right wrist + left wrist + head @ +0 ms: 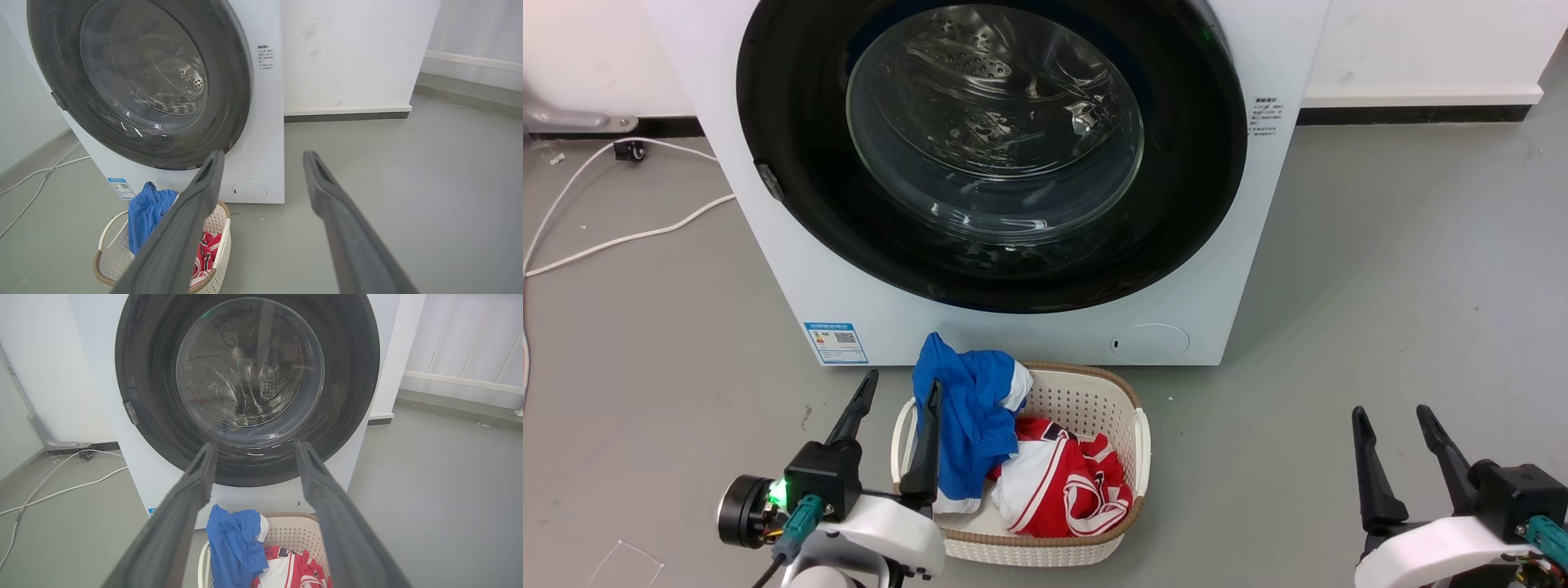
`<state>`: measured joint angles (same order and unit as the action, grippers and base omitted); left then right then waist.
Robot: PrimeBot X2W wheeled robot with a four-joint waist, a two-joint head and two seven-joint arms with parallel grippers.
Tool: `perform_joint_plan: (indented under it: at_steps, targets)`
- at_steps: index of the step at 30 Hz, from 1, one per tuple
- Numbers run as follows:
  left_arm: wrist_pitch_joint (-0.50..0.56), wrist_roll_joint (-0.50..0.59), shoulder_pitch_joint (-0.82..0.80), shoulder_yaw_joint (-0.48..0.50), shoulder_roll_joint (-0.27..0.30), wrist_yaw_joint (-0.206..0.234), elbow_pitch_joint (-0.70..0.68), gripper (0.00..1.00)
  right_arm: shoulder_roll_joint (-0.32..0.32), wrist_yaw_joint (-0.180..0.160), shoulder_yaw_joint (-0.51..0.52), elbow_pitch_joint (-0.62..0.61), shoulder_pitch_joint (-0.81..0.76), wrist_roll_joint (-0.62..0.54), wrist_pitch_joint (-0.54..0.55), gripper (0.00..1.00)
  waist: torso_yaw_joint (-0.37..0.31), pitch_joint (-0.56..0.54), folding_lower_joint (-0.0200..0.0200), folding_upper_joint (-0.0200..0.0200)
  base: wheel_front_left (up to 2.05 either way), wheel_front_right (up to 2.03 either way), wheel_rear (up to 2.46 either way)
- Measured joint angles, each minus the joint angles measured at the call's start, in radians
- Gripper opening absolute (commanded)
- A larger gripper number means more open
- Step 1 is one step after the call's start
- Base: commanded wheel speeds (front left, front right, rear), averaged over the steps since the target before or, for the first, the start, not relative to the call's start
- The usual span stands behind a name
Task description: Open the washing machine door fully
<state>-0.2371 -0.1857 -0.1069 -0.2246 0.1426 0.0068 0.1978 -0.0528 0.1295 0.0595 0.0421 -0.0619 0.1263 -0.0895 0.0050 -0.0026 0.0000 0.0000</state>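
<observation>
Against the wall: big white boxy washing machine (1013, 335), its round glossy black glass-windowed door (992, 155) shut flush. Below, left gripper (903, 380) and right gripper (1390, 410), both spread wide, empty.

The head view looks forward and down from above, near the machine (792, 269), its top cut off; the left wrist view faces the door (347, 375) squarely, low and close; the right wrist view stands rightward, looking slantwise; all three share door and basket (1094, 400).
</observation>
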Motion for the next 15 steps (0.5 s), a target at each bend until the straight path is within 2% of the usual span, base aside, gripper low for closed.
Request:
perform_joint_plan:
  at_steps: [15]
  targets:
    - [-0.025, 0.068, 0.003, 0.033, -0.034, -0.039, 0.035, 1.00, 0.000, 0.001, 0.002, 0.005, -0.005, -0.050, -0.031, 1.00, 0.000, -0.003, 0.0000, 0.0000, 0.00, 0.00, 0.00]
